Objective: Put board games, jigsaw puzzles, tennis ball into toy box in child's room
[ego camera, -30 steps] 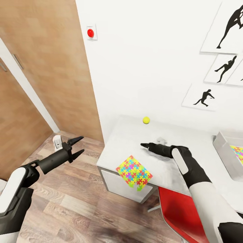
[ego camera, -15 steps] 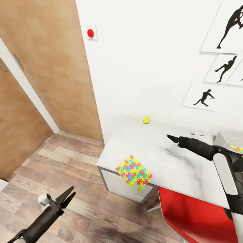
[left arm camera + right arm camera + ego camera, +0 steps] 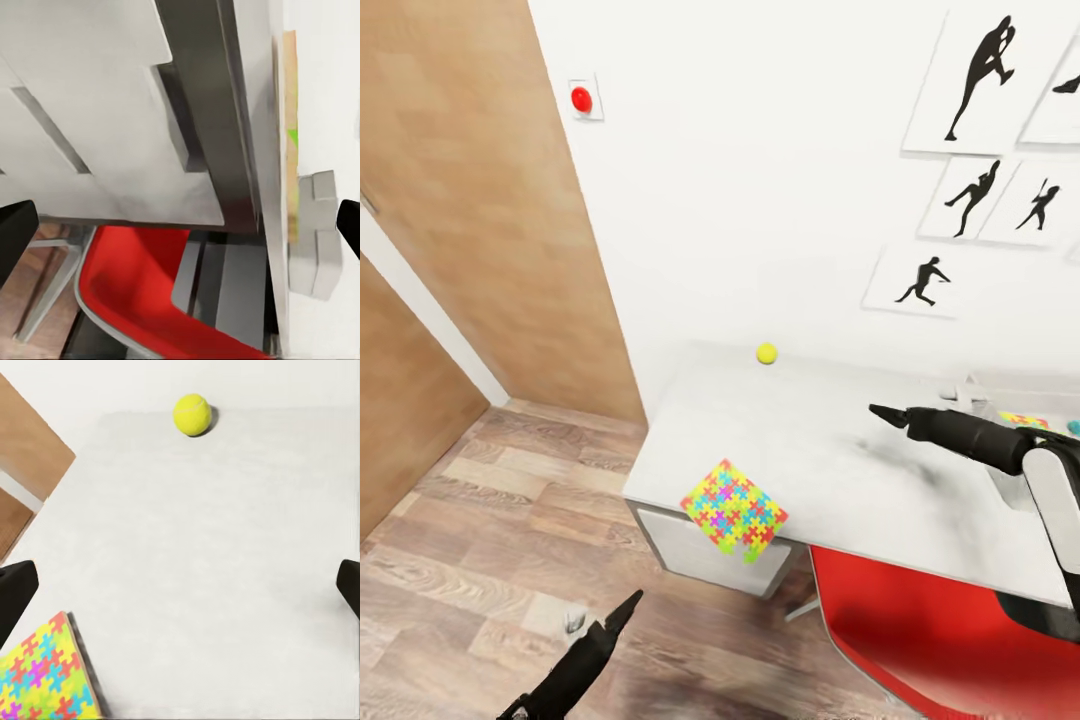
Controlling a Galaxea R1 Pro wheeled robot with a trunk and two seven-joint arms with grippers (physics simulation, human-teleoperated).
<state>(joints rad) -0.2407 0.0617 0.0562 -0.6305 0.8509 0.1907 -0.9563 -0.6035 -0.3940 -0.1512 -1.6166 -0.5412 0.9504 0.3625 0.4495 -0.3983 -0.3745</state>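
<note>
The small yellow-green tennis ball (image 3: 766,352) (image 3: 192,414) lies at the back of the light grey table (image 3: 810,455) near the wall. One jigsaw puzzle (image 3: 733,508) (image 3: 41,679) hangs over the table's front left corner. My right gripper (image 3: 885,412) (image 3: 180,592) is open and empty above the table, right of the ball and pointing toward it. At the right edge stands the toy box (image 3: 1008,492), partly behind my right arm, with a second jigsaw puzzle (image 3: 1022,420) inside. My left gripper (image 3: 622,607) (image 3: 180,232) is open, at about tabletop height in front of the table.
A red chair (image 3: 920,640) (image 3: 150,289) stands under the table's front edge, beside grey drawers (image 3: 700,555). A wooden door (image 3: 470,230) and wood-plank floor (image 3: 490,520) are at the left. Black silhouette pictures (image 3: 980,70) hang on the white wall.
The camera has turned, shifting the scene left. My left arm drew back toward me, its gripper now at about tabletop height. My right gripper drew back to the right, away from the ball.
</note>
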